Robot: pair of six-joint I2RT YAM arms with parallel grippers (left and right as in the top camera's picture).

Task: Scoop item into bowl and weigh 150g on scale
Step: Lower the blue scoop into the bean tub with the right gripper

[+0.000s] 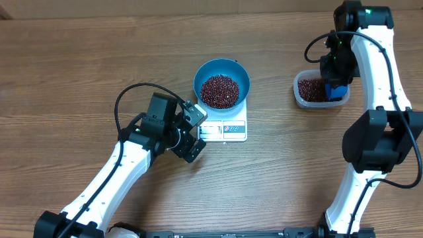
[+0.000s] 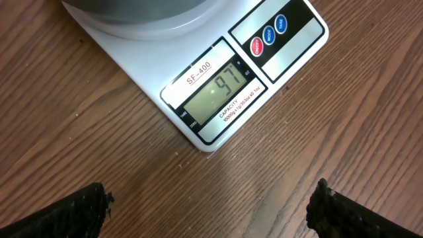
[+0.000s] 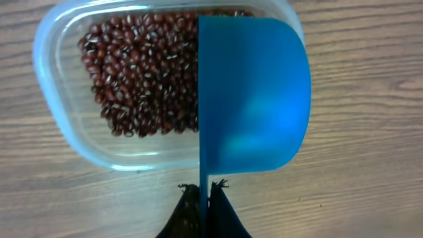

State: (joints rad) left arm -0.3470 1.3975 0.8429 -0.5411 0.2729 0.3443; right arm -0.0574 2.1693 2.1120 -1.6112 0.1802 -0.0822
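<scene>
The blue bowl (image 1: 222, 84) stands on the white scale (image 1: 225, 129) with a heap of dark red-brown beans (image 1: 220, 91) inside. In the left wrist view the scale's display (image 2: 218, 92) reads 97. My left gripper (image 1: 192, 132) hovers open just left of the scale's front edge, nothing between its fingertips (image 2: 82, 211). My right gripper (image 3: 204, 192) is shut on the thin handle of a small blue scoop (image 3: 254, 99). The scoop hangs over the right end of a clear tub (image 3: 63, 125) holding more beans (image 3: 142, 79).
The clear tub (image 1: 317, 90) sits on the wooden table at the back right, about a hand's width from the scale. The left arm's black cable (image 1: 129, 99) loops above the table to the left of the bowl.
</scene>
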